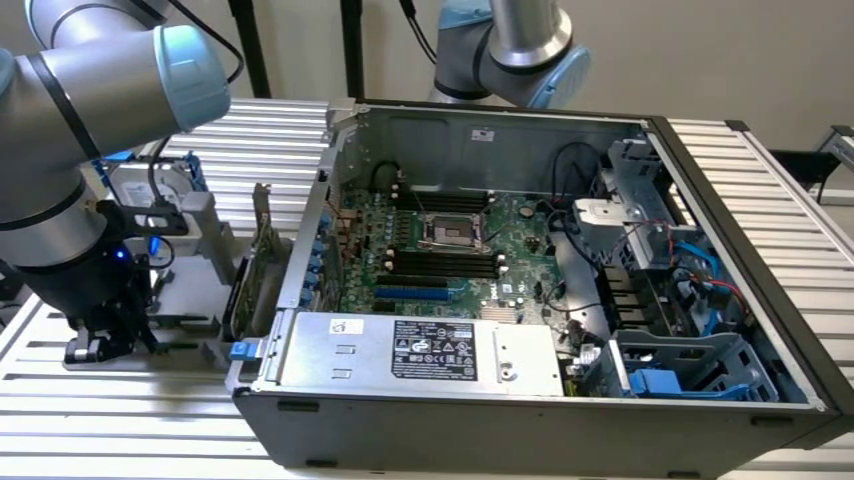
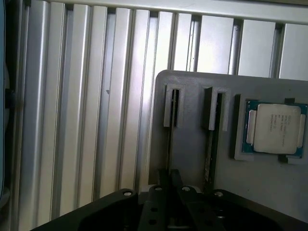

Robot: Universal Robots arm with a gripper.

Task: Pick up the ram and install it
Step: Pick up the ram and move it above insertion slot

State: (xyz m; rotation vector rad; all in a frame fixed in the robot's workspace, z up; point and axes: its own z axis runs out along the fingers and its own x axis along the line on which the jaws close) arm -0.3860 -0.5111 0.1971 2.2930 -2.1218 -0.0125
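A big slatted table holds an open computer case. At the exterior view's left, beside the case, the robot arm reaches down to a gray holder. The ram stands on its edge in a slot of that holder. The gripper is right at the ram. The claw is nearly together. The ram looks light, thin and stiff, but easy to break. It is likely best held by its two flat sides, without a hard squeeze.
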